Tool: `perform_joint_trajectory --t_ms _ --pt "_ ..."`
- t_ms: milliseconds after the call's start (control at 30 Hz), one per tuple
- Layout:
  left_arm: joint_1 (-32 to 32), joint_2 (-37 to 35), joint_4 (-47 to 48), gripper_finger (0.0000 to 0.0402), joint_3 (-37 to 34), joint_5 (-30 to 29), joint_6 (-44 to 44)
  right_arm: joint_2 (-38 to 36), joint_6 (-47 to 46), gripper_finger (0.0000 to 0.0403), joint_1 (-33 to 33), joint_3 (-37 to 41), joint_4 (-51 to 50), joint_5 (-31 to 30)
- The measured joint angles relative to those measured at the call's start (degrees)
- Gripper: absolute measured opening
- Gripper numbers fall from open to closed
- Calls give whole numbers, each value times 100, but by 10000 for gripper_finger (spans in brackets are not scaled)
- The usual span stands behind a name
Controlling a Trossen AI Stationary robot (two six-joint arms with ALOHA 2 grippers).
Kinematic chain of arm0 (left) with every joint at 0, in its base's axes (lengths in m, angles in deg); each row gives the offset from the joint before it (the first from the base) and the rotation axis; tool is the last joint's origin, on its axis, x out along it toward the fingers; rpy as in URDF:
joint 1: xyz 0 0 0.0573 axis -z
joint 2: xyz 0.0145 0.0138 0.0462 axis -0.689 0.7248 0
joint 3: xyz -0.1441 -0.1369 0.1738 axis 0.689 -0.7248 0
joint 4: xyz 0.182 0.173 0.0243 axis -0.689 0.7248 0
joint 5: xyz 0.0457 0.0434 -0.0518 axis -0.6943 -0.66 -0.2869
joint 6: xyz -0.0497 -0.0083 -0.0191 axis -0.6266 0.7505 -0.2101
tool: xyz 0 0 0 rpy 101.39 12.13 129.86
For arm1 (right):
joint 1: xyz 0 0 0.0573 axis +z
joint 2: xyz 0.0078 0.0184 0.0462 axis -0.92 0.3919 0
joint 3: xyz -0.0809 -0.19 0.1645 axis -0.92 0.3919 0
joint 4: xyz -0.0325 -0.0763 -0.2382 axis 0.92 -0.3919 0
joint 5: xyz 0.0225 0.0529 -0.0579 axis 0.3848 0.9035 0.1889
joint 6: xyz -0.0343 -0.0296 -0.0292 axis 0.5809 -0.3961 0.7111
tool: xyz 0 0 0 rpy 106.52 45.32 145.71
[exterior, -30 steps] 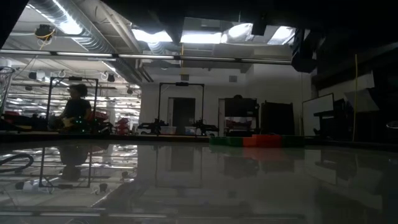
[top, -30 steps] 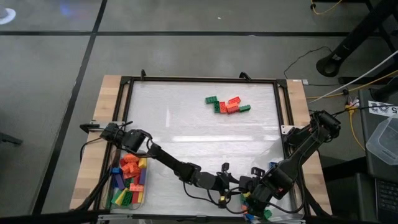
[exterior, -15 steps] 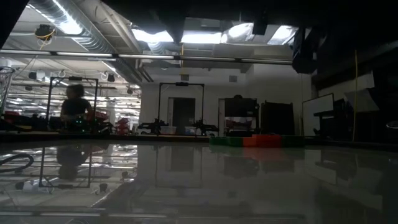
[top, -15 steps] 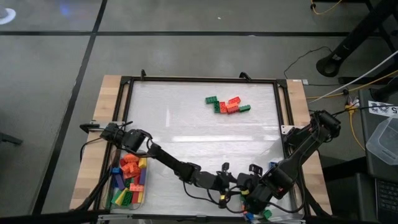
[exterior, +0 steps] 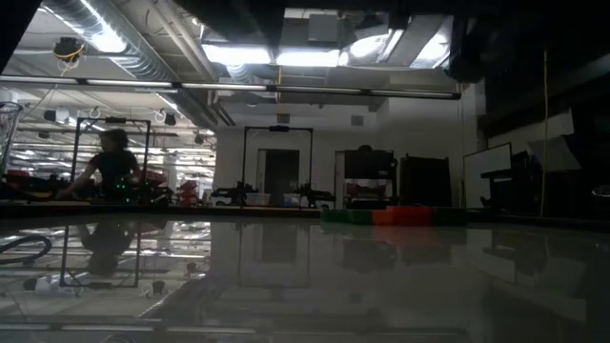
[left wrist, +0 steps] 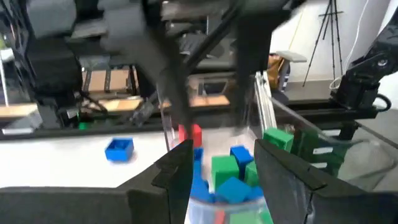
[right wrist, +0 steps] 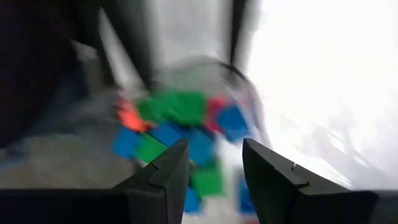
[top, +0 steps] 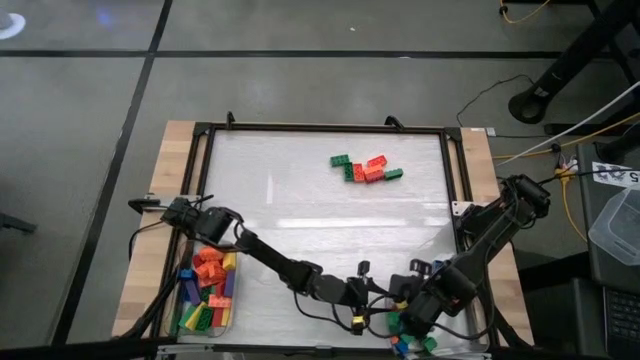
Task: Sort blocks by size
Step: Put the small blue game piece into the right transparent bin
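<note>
A: Near edge first. We've got both tools down by the clear tray (top: pixel 430 335) at the near right corner of the worktop (top: pixel 300 210). Right tool (top: pixel 405 322) hangs over it; its wrist view looks down past parted fingers (right wrist: pixel 163 173) w/ nothing between them, onto the small blue, green and red blocks (right wrist: pixel 186 140) in that tray.

B: And the left tool (top: pixel 378 300)? Arm's stretched right across, prob. because that tray sits on the far side from its base.

A: Yep, just beside the tray. Fingers (left wrist: pixel 174 171) apart, gap empty, the same small blocks (left wrist: pixel 233 177) showing thru it. One blue block (left wrist: pixel 119 149) sits loose on the worktop nearby.

B: So neither's holding anything. We judge it a drop-off or a reach into the small-block tray, can't say which.

A: Left side, near: second tray (top: pixel 206 292) w/ orange, yellow, green, blue pieces, seemingly the longer ones, so sizes are kept apart, one tray per side.

B: Farther back?

A: A cluster of green and red blocks (top: pixel 364 168) toward the far right of the worktop, well apart from both tools, unsorted yet. Low view shows them as a thin strip (exterior: pixel 391 215).

B: Beyond that, a person (exterior: pixel 112 171) in the room behind, not involved.
</note>
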Motion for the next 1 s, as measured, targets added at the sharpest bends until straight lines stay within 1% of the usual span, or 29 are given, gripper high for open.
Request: perform_joint_trajectory --t_ms 100,167,267,367,433,567,633,767,867,1000 --pt "0 -110 -4 156 -1 -3 60 -18 -35 150 0 0 -830 9" --pt "-15 -241 172 156 -1 -2 104 -31 -219 150 -2 0 -1464 0" --pt "-80 -551 772 156 -1 -14 355 -105 -453 150 -2 5 -2393 -35" --pt "-155 -929 1535 156 -51 -54 423 -326 -449 150 -2 14 -2720 -83" --pt "-214 -1171 2127 156 -54 -63 328 -542 -420 150 -2 74 -2650 -238" --pt "-350 -1608 3110 156 -60 -107 123 -1087 -402 150 -2 432 -2445 -309" --pt "-414 -1770 3563 156 -60 -114 -20 -1398 -417 150 -2 747 -2250 -408" --pt "-483 -2048 4442 156 -60 -198 -158 -2153 -435 150 -2 1551 -1740 -418" --pt "-481 -2274 5116 156 -60 -455 -311 -2717 -440 150 -2 2201 -1281 -362" --pt "-442 -2531 6138 156 -60 -1020 -709 -3297 -625 150 -2 3035 -529 -205"
